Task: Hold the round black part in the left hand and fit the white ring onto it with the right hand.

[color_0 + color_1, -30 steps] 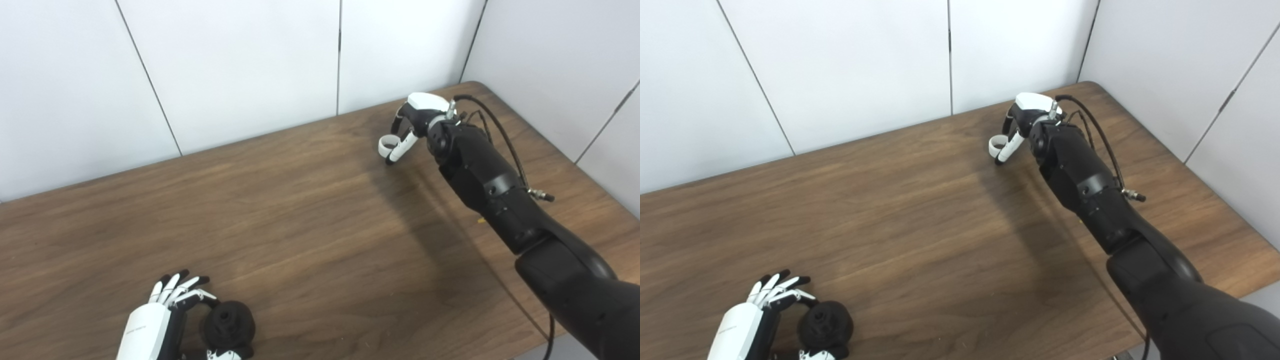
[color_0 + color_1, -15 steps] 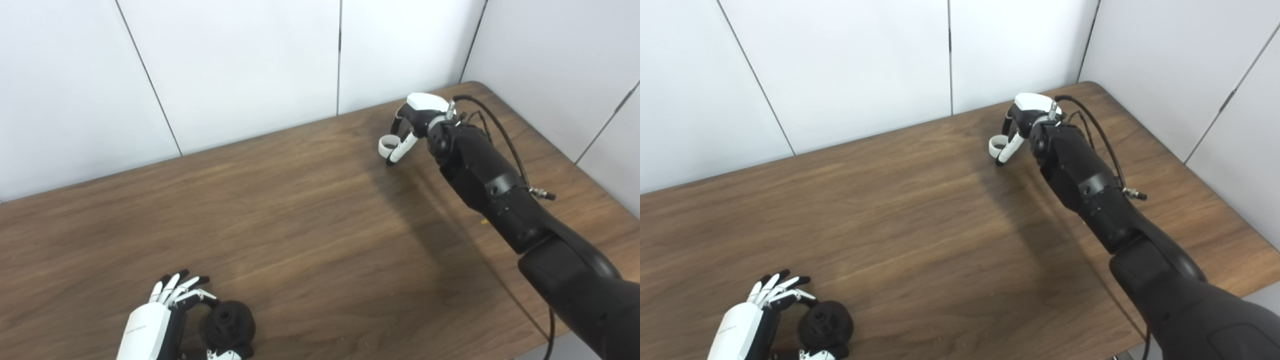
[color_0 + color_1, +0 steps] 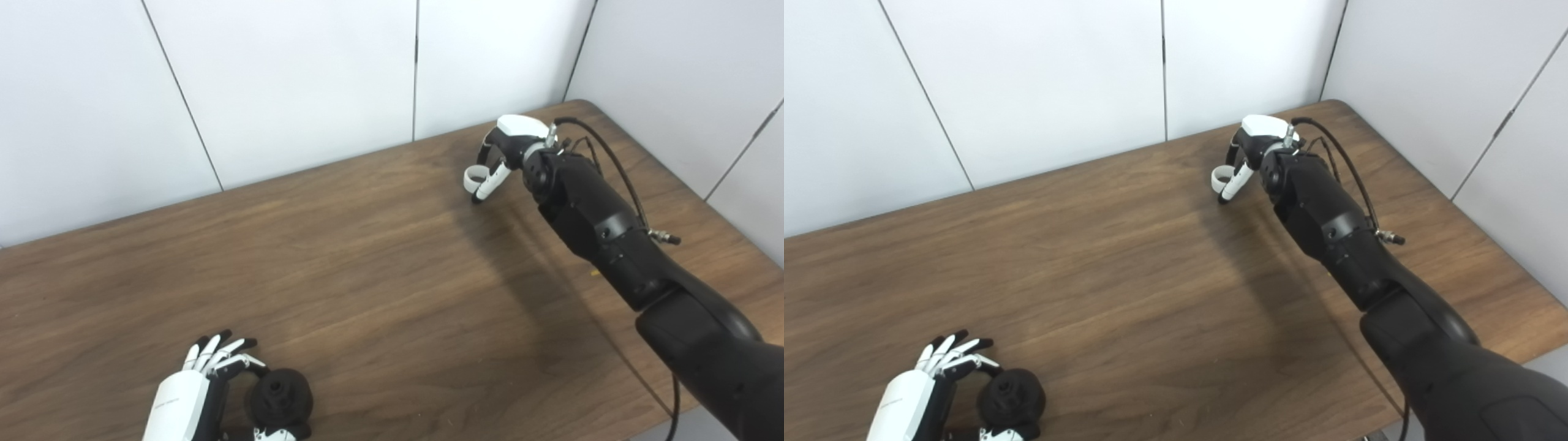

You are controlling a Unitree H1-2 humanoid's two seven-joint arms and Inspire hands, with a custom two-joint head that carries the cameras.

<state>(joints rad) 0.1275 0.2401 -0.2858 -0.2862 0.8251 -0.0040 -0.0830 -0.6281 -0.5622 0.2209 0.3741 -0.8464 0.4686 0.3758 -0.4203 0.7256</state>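
Both parts gripped: white ring point(image 3: 472, 177) right robot hand point(image 3: 503, 151), round black part point(image 3: 281, 399) left robot hand point(image 3: 202, 392)

Both views are bright and evenly lit, sharp throughout, with no visible glare. The right arm point(image 3: 606, 239) casts a soft, broad shadow on the table point(image 3: 367, 257), running back from below the fingers point(image 3: 487, 184) of the right hand. The white wall panels point(image 3: 294, 79) look flat and shadowless
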